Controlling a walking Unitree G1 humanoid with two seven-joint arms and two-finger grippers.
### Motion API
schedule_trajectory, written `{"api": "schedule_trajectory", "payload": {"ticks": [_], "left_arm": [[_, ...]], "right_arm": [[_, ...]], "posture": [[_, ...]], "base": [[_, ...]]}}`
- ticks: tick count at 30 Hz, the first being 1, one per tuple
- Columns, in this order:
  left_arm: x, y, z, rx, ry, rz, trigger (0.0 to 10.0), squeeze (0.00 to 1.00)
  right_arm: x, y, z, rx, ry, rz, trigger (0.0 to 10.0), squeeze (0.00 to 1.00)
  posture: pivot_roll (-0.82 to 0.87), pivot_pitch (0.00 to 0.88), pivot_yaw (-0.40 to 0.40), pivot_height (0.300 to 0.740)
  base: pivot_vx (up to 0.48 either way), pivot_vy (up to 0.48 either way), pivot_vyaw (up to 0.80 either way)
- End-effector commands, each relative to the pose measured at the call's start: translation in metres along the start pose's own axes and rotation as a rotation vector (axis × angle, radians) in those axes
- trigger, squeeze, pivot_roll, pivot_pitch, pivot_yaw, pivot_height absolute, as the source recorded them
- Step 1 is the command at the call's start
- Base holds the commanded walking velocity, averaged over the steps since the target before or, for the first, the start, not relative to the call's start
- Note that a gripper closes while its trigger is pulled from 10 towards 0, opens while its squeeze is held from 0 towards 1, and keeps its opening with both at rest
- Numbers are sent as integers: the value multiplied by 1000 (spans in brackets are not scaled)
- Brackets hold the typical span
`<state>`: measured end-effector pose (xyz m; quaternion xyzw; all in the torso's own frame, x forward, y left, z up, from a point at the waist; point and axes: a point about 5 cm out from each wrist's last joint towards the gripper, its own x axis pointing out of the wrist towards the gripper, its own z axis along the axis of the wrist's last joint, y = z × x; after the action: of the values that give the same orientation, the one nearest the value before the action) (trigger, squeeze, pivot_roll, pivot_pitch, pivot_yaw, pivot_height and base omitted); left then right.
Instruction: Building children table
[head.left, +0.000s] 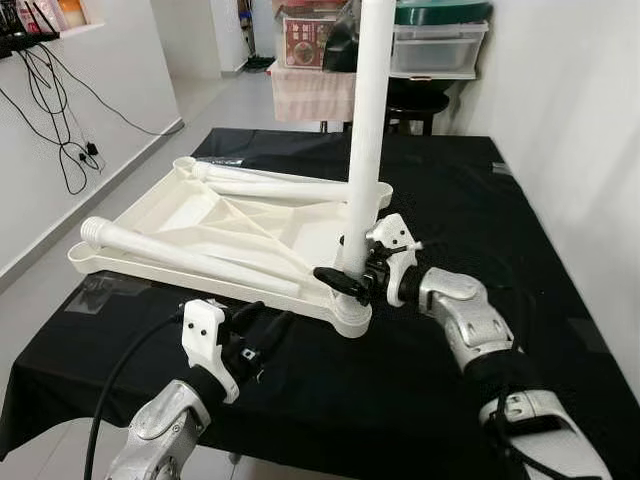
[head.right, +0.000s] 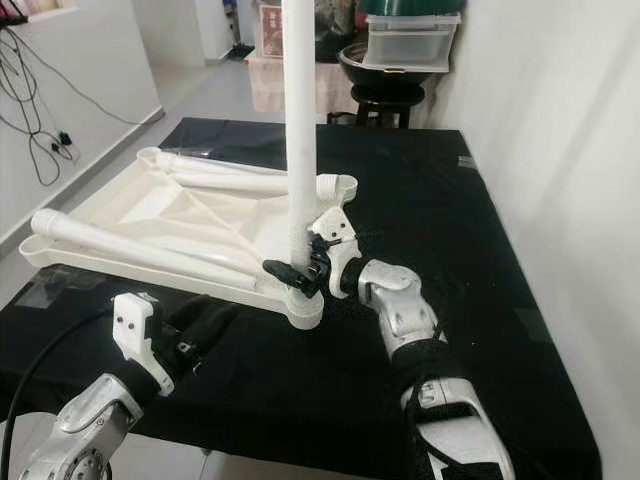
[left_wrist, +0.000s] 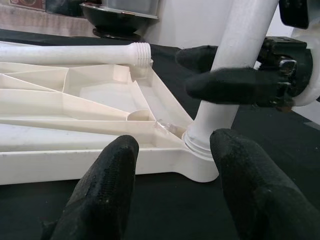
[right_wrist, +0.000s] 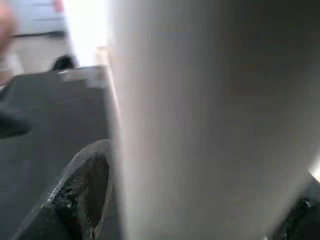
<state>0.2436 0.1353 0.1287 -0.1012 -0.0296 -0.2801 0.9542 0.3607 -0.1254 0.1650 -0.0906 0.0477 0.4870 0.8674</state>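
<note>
Gripping the upright white table leg (head.left: 366, 120) low down with the right gripper (head.left: 352, 278), black fingers clamped around it just above the corner socket (head.left: 352, 318) of the upturned white tabletop (head.left: 190, 215) on the black-clothed table (head.left: 450, 360). Hovering the left gripper (left_wrist: 172, 165) just beside that corner, fingers apart and holding nothing. Probably threading the leg in: keeping it vertical, turning steadily, and bracing the tabletop against sliding. Leaving three loose legs (head.left: 190, 258) lying in the tabletop.

Even, soft indoor light kept both eye views bright and sharp with faint shadows on the black tablecloth (head.left: 470, 200), while the right wrist view was blurred, its close white table leg (right_wrist: 210, 120) grey, in shadow.
</note>
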Motion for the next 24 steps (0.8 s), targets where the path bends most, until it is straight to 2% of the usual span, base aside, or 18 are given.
{"api": "schedule_trajectory", "payload": {"ticks": [1,5,6,7,8,9,20,24], "left_arm": [[-3,1,-1,8,2,18,10000,0],[-3,0,-1,8,1,19,10000,0],[-3,0,-1,7,2,18,10000,0],[-3,0,-1,7,2,18,10000,0],[-3,-1,-2,6,2,18,10000,0],[-3,-1,-2,5,2,18,10000,0],[-2,-3,-1,-6,2,9,10000,0],[-2,-4,-1,-7,1,9,10000,0]], "right_arm": [[4,6,-3,-1,23,115,10000,0],[4,2,-5,28,40,135,10000,0],[4,-2,-6,56,40,116,5059,0],[4,-2,-6,56,40,116,5059,0],[4,-4,-7,76,38,98,1059,0],[3,-6,-8,90,34,88,0,0],[-14,-14,-13,128,-7,77,0,0],[-19,-18,-16,113,10,17,0,0]], "posture": [[23,0,-17,740],[29,0,-19,740],[29,0,-17,740],[29,0,-17,740],[30,0,-17,740],[31,0,-19,740],[24,0,-13,740],[24,0,-19,740]], "base": [[0,0,0],[0,0,0],[0,0,0],[0,0,0],[0,0,0],[0,0,0],[0,0,0],[0,0,0]]}}
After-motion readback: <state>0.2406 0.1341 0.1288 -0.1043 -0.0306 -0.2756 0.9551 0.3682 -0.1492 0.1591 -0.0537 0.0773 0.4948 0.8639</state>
